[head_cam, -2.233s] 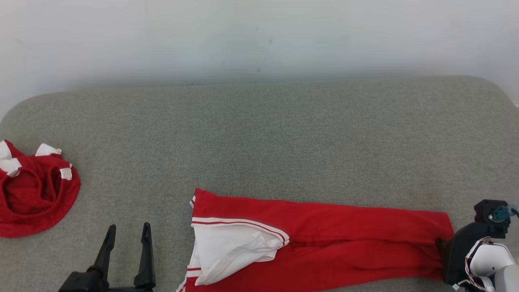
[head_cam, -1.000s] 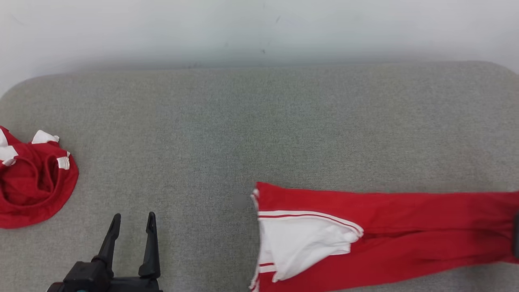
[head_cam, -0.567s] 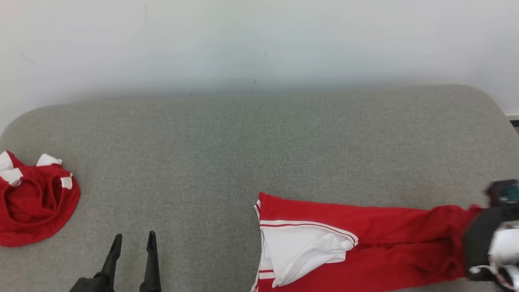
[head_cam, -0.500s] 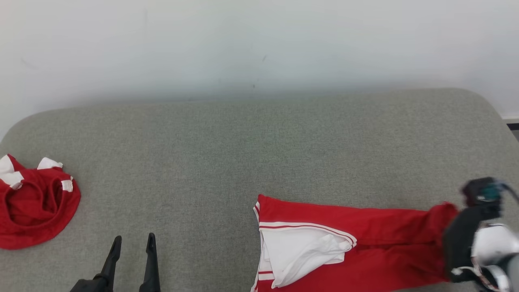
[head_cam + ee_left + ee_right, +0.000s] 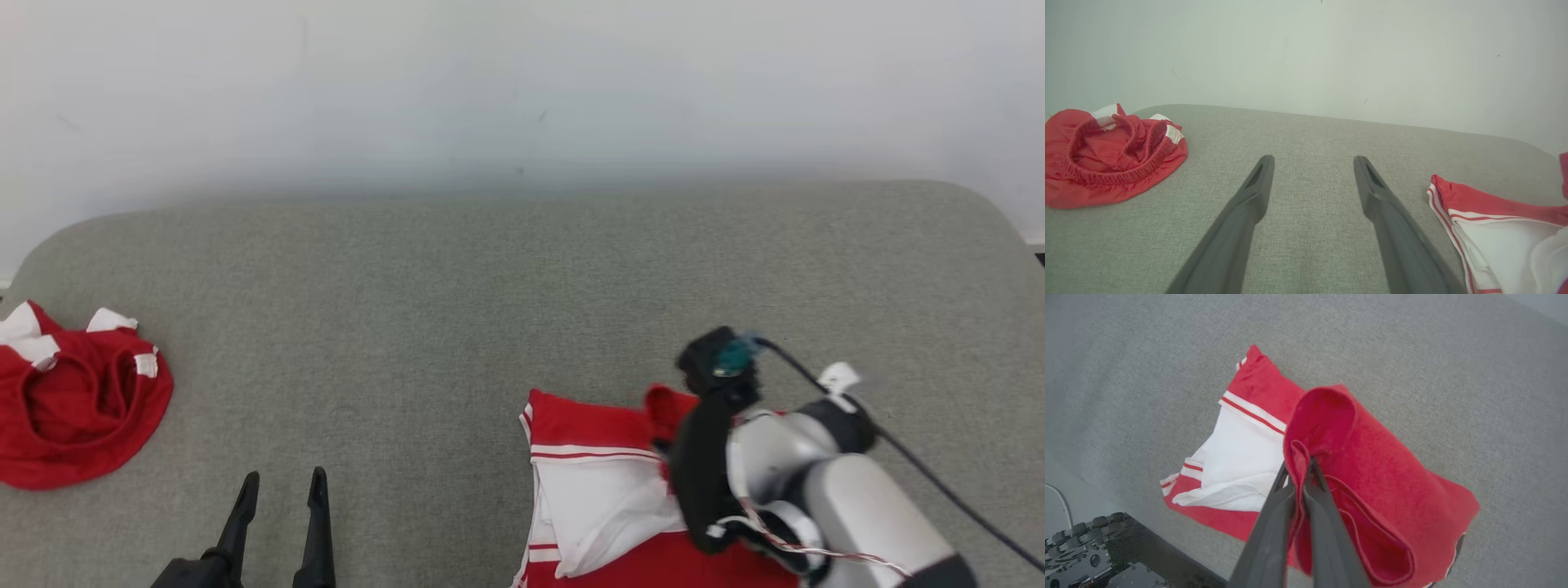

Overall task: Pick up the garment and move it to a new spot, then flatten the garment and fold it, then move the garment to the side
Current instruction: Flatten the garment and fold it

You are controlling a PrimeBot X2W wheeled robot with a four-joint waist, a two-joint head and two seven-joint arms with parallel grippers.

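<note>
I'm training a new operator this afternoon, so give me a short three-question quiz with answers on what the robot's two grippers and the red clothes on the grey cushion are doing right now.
1. True or false: the left gripper is clamped on cloth.
2. What is the right gripper shut on? A) a towel B) an end of the long red garment C) nothing
3. Fill in: in the head view, the crumpled red garment lies at the ____ edge of the grey cushion.
Key: 1 false, it stands open with nothing between its fingers. 2 B. 3 left.
</note>
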